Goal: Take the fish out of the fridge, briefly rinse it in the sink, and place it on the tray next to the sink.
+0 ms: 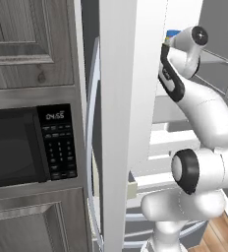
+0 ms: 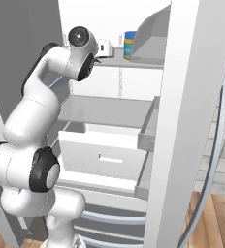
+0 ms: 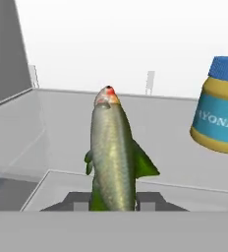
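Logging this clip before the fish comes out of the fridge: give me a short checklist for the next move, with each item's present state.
1. Fridge door open, arm reaching in at the top shelf: ok.
2. Fish centred in front of the claw, its lower end between the two fingertips: ok.
3. Claw actually clamped on the fish: cannot tell; the tips sit close on both sides, but contact is hidden behind the body.
4. Jar with the blue lid stands apart from the fish, off to one side in the hand view: ok.
5. Path back out past the open door panel: cannot tell; looks free in the right base view.
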